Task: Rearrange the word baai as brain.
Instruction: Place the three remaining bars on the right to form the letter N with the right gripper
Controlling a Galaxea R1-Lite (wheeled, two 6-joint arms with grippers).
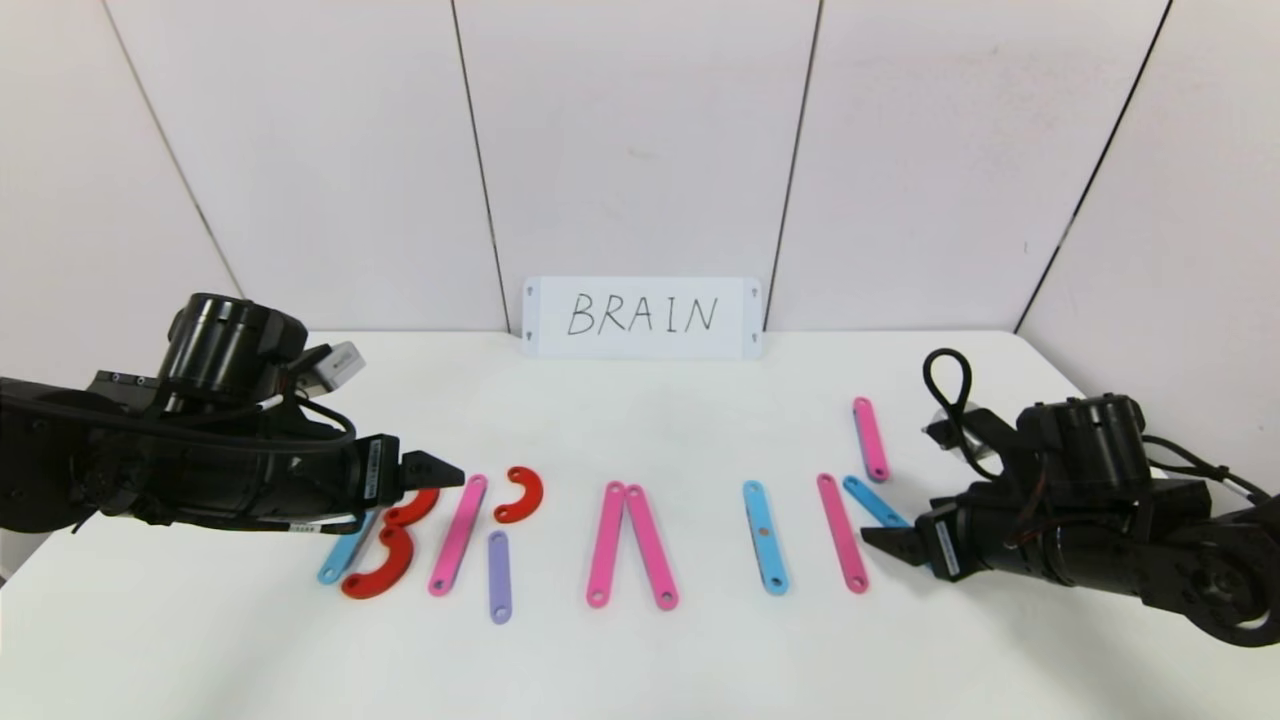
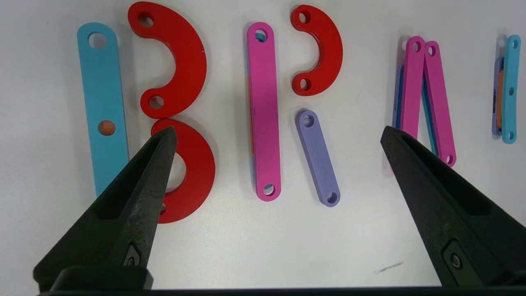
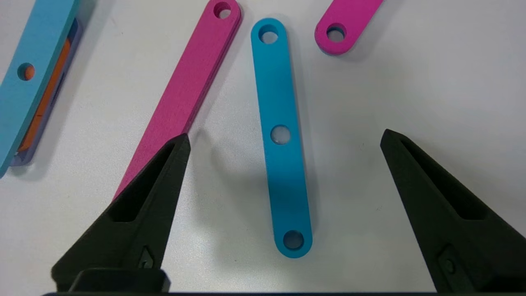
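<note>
The white table (image 1: 640,660) carries a row of strip letters in front of the card (image 1: 642,317), which stands upright against the back wall. The strip in front of the row is bare.

Left of the card, the left gripper (image 1: 432,470) hovers over the first letter with its jaws spread wide and nothing between them. That letter is a light-blue bar (image 1: 342,556) with two red curves (image 1: 385,560) stacked beside it; the arm hides the bar's upper end and part of the upper curve. Next come a pink bar (image 1: 458,534), a smaller red curve (image 1: 520,494) at its top and a short lilac bar (image 1: 499,576) below that curve. The lilac bar touches neither.

Below the card, two pink bars (image 1: 630,543) meet at the top and splay apart like an A without a crossbar. A lone light-blue bar (image 1: 765,536) follows.

Right of the card lie a tilted pink bar (image 1: 841,532), a slanted light-blue bar (image 3: 281,139) partly hidden under the arm, and a separate pink bar (image 1: 871,438) set farther back. The right gripper (image 1: 885,541) hangs wide open and empty over the slanted bar.
</note>
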